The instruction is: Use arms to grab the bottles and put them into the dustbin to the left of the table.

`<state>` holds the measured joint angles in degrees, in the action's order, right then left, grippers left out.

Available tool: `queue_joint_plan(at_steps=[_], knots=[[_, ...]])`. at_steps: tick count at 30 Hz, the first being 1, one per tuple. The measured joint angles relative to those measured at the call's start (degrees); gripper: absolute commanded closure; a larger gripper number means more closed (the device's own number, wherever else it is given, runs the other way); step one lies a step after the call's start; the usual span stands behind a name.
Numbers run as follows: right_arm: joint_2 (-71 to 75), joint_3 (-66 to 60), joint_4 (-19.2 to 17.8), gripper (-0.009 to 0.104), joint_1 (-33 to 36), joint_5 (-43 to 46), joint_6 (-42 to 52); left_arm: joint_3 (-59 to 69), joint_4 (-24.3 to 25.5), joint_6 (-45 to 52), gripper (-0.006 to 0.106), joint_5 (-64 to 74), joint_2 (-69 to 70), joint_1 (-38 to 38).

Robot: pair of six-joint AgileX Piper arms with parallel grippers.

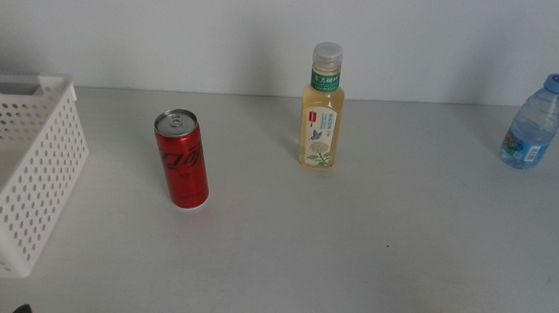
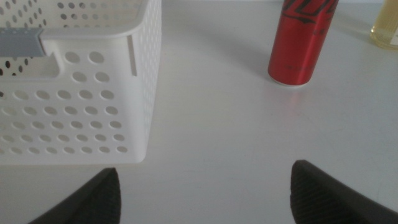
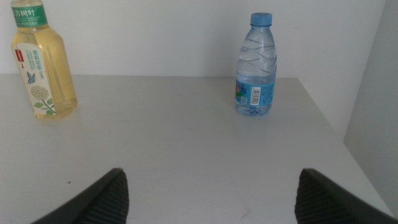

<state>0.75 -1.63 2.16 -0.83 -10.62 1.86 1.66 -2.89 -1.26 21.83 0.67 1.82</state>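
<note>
I see nothing binned yet: red can, tea bottle, water bottle all right of dustbin; left gripper & right gripper both spread wide, empty.

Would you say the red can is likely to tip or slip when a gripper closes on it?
The can is tall and slim on a small base, so a sideways nudge would probably tip it. Its glossy round wall looks slippery, and once down it would likely roll.

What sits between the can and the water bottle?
The tea bottle stands between can and water bottle, seen in the middle view.
</note>
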Motion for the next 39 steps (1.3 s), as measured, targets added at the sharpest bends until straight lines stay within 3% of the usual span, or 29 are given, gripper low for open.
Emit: queue_joint_plan(at_steps=[6, 14, 23, 39], knots=[[0.0, 0.0, 0.0, 0.023, 0.0, 0.0, 0.0, 0.0, -1.7, 0.0, 0.007, -8.2, -8.5, 2.2], [0.0, 0.0, 0.0, 0.023, 0.0, 0.0, 0.0, 0.0, -1.9, 0.0, 0.007, -30.3, -33.3, 9.5], [0.0, 0.0, 0.0, 0.023, 0.0, 0.0, 0.0, -0.1, -0.2, 0.0, 0.007, -57.2, -60.4, 10.2], [0.0, 0.0, 0.0, 0.023, 0.0, 0.0, 0.0, -0.2, 0.7, 2.9, 0.007, -79.4, -66.8, 10.2]])
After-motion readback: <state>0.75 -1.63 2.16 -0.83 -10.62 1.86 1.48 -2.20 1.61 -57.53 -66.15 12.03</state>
